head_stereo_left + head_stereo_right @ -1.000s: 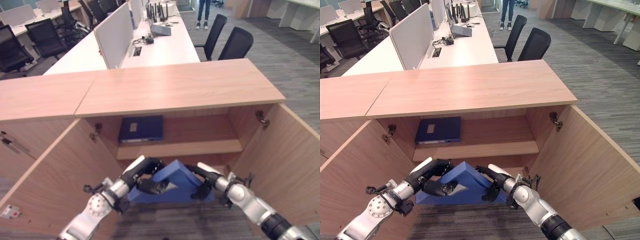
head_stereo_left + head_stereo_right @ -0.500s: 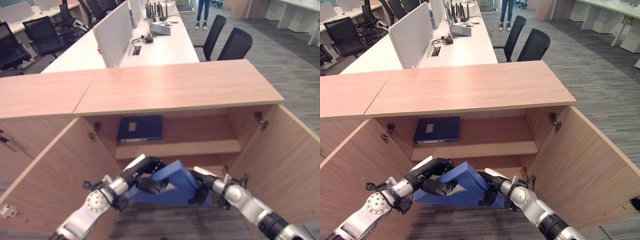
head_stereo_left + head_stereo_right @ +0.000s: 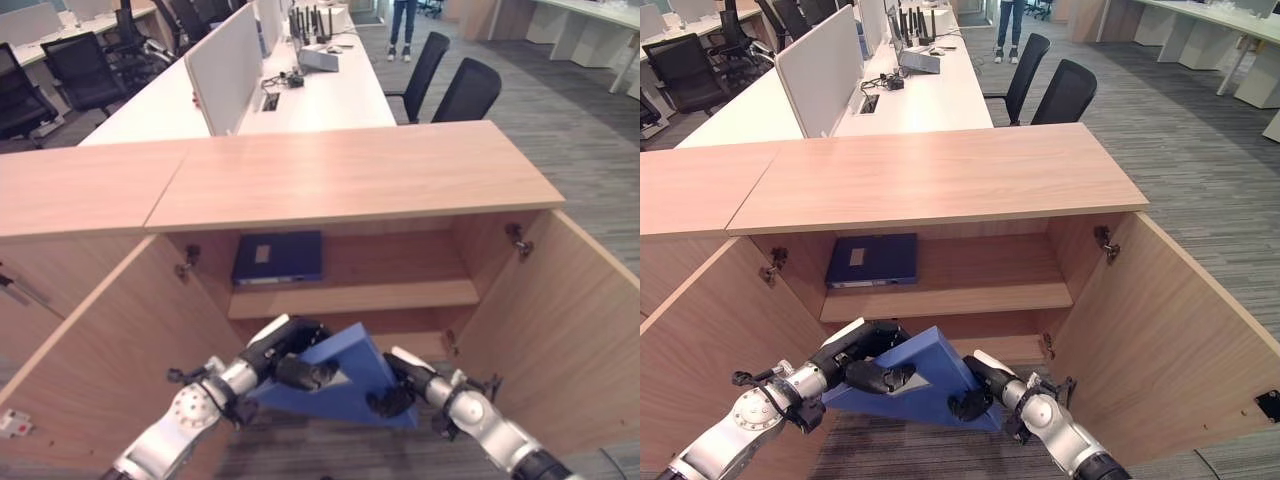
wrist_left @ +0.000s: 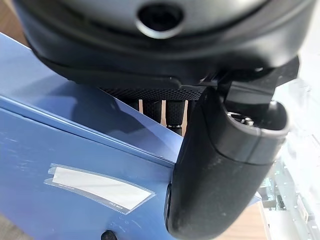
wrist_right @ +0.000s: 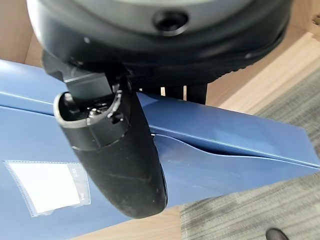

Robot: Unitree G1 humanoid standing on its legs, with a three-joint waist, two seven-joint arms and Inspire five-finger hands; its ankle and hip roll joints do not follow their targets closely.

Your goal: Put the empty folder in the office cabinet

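Fingers: both our hands are clamped on the blue folder (image 3: 350,375), thumb on one face, fingers curled behind its edge.
Left hand (image 3: 290,358): we grip the folder's left end.
Right hand (image 3: 398,390): we grip its right lower edge.
Folder: tilted, at the open cabinet's (image 3: 560,330) front edge, before the bottom compartment.
Shelf (image 3: 400,293): a dark blue binder (image 3: 279,258) lies flat at its left end.
Beyond: white desks (image 3: 320,90), black chairs (image 3: 468,90).

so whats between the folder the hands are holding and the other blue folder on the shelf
In the left eye view, the shelf's front edge and our left hand lie between the held folder and the stored folder.
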